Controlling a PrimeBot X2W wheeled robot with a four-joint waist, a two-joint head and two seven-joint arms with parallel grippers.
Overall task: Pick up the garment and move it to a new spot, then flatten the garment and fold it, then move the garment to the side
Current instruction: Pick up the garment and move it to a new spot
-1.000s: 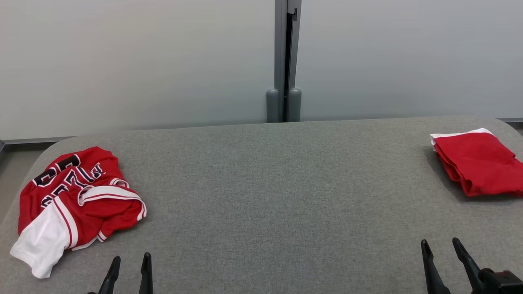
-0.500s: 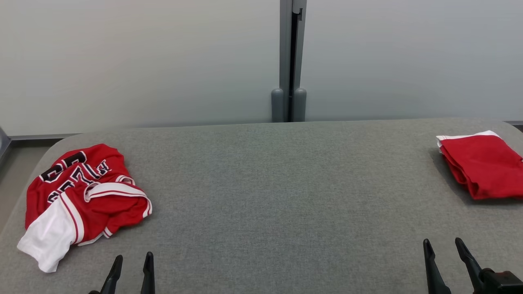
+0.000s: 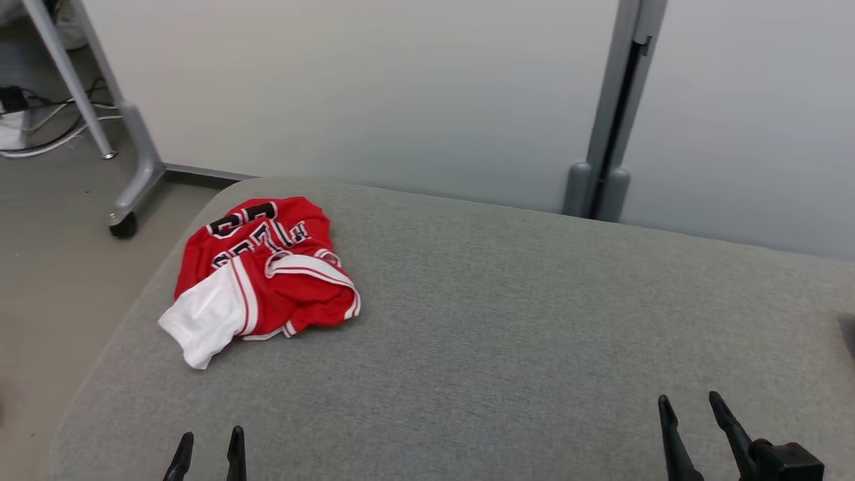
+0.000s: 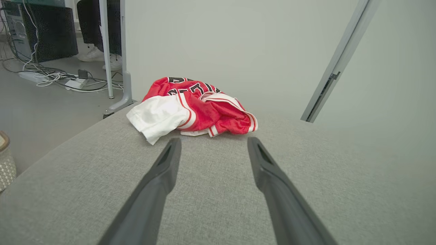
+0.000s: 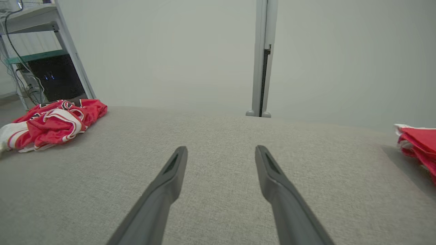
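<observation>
A crumpled red and white jersey, the garment [image 3: 257,274], lies near the far left corner of the grey padded table [image 3: 507,300]. Black lettering shows on its top. In the left wrist view the garment [image 4: 190,109] sits just beyond my open left gripper [image 4: 213,144], apart from the fingertips. That left gripper [image 3: 208,441] stands at the table's near left edge, empty. My right gripper [image 3: 691,404] is open and empty at the near right. From the right wrist the garment [image 5: 54,120] lies far to the left of the right gripper [image 5: 221,151].
A folded red garment [image 5: 419,144] rests at the table's right edge. A wheeled grey frame leg [image 3: 130,167] and cables [image 3: 40,133] stand on the floor beyond the table's left corner. A grey partition post [image 3: 608,133] rises behind the table.
The head camera has turned left, so the whole picture shifted right and the folded red garment left the view. Both grippers stay open, and the crumpled garment lies as before.
</observation>
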